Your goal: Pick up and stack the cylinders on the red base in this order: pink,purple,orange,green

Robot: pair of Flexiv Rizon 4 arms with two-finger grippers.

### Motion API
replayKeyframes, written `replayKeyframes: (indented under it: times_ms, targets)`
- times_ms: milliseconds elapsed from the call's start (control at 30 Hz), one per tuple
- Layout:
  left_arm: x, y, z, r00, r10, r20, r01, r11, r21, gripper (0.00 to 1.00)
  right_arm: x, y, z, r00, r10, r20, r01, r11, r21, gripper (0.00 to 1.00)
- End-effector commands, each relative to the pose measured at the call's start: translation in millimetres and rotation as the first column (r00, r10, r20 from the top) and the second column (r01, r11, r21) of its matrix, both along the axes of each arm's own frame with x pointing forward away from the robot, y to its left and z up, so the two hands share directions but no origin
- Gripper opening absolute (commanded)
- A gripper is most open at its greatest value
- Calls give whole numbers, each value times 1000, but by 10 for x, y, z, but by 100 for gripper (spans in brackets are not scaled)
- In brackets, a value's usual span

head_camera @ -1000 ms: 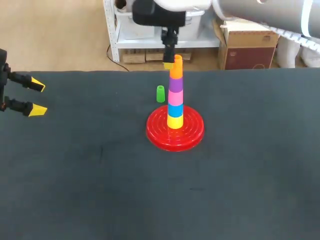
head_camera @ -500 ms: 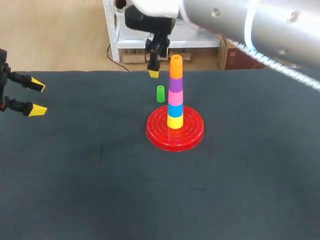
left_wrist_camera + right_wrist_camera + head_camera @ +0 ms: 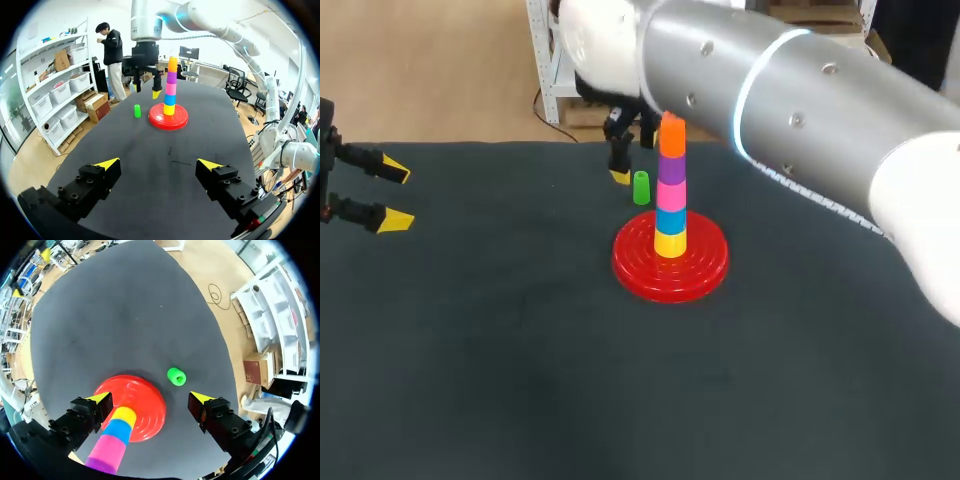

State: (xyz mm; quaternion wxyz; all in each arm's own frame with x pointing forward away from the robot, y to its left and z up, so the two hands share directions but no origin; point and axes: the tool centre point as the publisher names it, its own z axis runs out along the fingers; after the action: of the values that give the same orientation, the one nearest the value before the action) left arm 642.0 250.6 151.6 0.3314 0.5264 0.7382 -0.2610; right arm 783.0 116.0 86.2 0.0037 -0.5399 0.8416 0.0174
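Note:
The red base (image 3: pixel 705 270) holds a stack (image 3: pixel 670 190) of yellow, blue, pink, purple and orange cylinders, orange on top. A small green cylinder (image 3: pixel 641 188) stands on the dark table just left of the stack. My right gripper (image 3: pixel 632 168) hangs open and empty above the green cylinder, beside the stack's top. In the right wrist view that gripper (image 3: pixel 150 397) looks down on the green cylinder (image 3: pixel 176 376), the red base (image 3: pixel 150 407) and the stack (image 3: pixel 115 437). My left gripper (image 3: pixel 392 195) stands open and empty at the table's far left edge.
The dark table (image 3: pixel 520 380) stretches wide in front of and to both sides of the base. My right arm (image 3: pixel 800 110) crosses over the table's back right. In the left wrist view the left gripper (image 3: pixel 159 163) faces the distant base (image 3: pixel 169 122).
My right gripper has opened and let go of the orange cylinder on top of the stack. It then moved left and down towards the green cylinder. The left arm stayed still.

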Motion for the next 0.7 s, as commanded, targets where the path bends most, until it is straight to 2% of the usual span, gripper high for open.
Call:
replayKeyframes:
  times_ms: [33,333,700]
  targets:
    - [4,7,-12,1000,-2,3,2,1000,-3,100,270,73,-167,988,-34,-149,27,999,-46,100]
    - [4,7,-12,1000,-2,3,2,1000,-3,100,405,88,-429,984,-86,-158,78,995,-56,100]
    - [4,7,-12,1000,-2,3,2,1000,-3,100,555,62,-536,980,-112,-167,94,989,-115,100]
